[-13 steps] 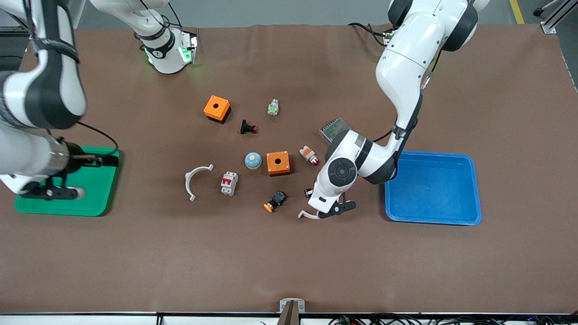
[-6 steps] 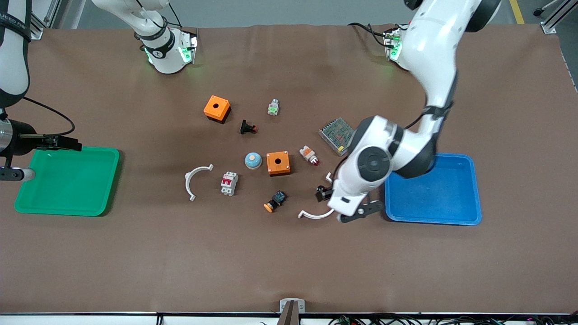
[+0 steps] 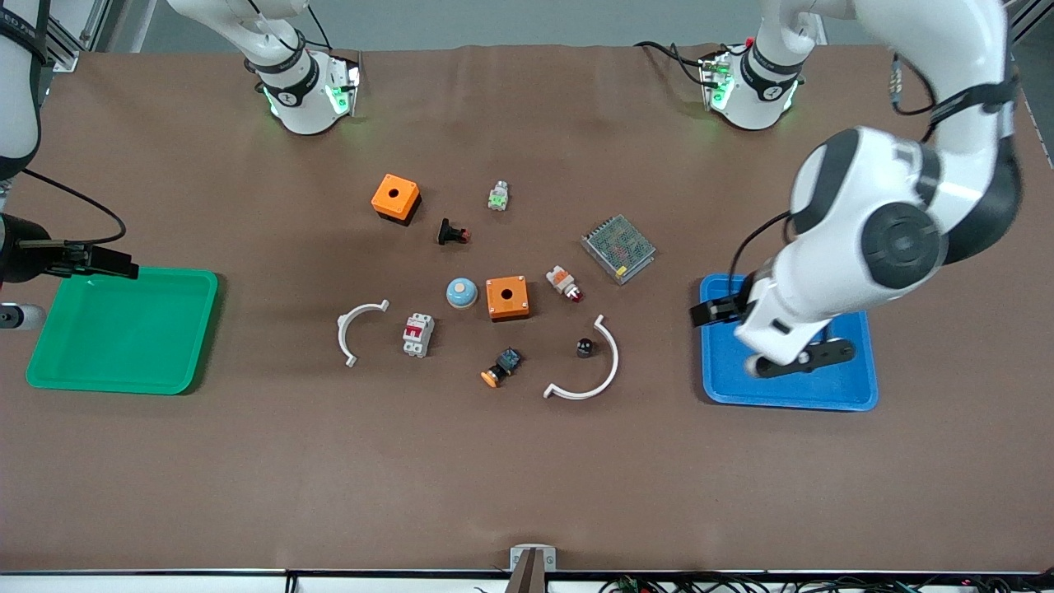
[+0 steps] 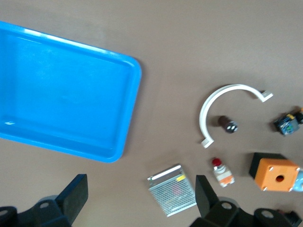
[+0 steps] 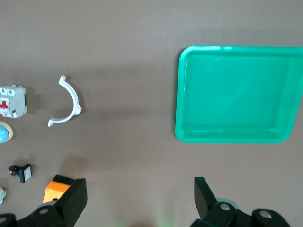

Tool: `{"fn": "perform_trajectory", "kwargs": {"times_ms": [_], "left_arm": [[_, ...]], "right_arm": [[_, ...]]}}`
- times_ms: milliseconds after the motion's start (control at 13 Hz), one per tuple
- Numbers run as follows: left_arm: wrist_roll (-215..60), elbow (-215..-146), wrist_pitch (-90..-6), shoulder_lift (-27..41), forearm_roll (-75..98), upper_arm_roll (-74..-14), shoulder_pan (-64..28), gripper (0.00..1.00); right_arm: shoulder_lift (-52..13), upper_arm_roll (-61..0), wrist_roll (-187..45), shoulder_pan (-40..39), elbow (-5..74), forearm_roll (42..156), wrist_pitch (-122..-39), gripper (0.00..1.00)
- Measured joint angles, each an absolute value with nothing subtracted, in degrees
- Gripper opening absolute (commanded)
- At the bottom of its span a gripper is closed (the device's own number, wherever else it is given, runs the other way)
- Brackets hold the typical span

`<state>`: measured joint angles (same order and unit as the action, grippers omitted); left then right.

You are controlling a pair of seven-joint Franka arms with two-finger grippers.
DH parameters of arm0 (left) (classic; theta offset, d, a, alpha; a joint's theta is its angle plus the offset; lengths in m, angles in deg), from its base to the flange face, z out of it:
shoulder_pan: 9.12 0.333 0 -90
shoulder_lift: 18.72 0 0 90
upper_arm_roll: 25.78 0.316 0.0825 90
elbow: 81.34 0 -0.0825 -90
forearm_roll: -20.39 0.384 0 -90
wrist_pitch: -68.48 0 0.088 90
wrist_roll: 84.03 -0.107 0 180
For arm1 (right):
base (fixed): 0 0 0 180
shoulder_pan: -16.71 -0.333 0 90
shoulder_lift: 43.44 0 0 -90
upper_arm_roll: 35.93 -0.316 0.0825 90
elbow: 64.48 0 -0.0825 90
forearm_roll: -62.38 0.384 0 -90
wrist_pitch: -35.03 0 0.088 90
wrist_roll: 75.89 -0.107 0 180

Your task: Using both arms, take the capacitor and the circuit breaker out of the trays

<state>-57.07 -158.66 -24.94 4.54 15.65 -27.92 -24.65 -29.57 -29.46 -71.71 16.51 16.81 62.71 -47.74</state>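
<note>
The capacitor (image 3: pixel 585 347), a tiny black cylinder, lies on the table inside a large white arc (image 3: pixel 591 372). It also shows in the left wrist view (image 4: pixel 227 124). The breaker (image 3: pixel 418 334), white-grey with a red lever, lies near the table's middle and shows in the right wrist view (image 5: pixel 12 101). My left gripper (image 3: pixel 797 360) is up over the blue tray (image 3: pixel 725 380), open and empty (image 4: pixel 139 201). My right gripper (image 3: pixel 15 315) is at the right arm's end of the table beside the green tray (image 3: pixel 123 329), open and empty (image 5: pixel 137 201).
Around the breaker and capacitor lie two orange boxes (image 3: pixel 395 198) (image 3: pixel 507 297), a black button with red tip (image 3: pixel 451 233), a blue-black button with orange cap (image 3: pixel 501 367), a white-and-orange part (image 3: pixel 564 282), a metal mesh box (image 3: pixel 618 248), a blue dome (image 3: pixel 462 292) and a small white arc (image 3: pixel 358 329).
My left arm rose from beside the capacitor and swung over the blue tray, empty. The capacitor shifted slightly toward the left arm's end. My right arm drew back off the green tray.
</note>
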Motion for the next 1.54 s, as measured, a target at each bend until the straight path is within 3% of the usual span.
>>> {"fn": "perform_trajectory", "kwargs": {"times_ms": [462, 769, 1000, 1538], "left_arm": [[-71.6, -173.9, -24.7, -11.7, 15.7, -27.9, -15.5, 1.00], [-81.7, -180.8, -24.7, -19.9, 15.7, -27.9, -8.2, 1.00], [-83.2, -182.2, -24.7, -23.1, 15.7, -28.2, -7.1, 1.00], [-78.2, -181.9, -23.5, -25.2, 18.4, -33.9, -7.6, 1.00]], "right_arm": [[-35.0, -29.4, -71.7, 17.3, 16.8, 62.7, -44.1, 1.00], [-41.8, -29.6, -71.5, 17.3, 23.9, 62.7, -48.0, 1.00], [-46.1, -29.9, -71.3, 17.3, 28.9, 62.7, -50.2, 1.00], [-48.1, -30.0, -71.3, 17.3, 29.8, 62.7, -51.5, 1.00]]}}
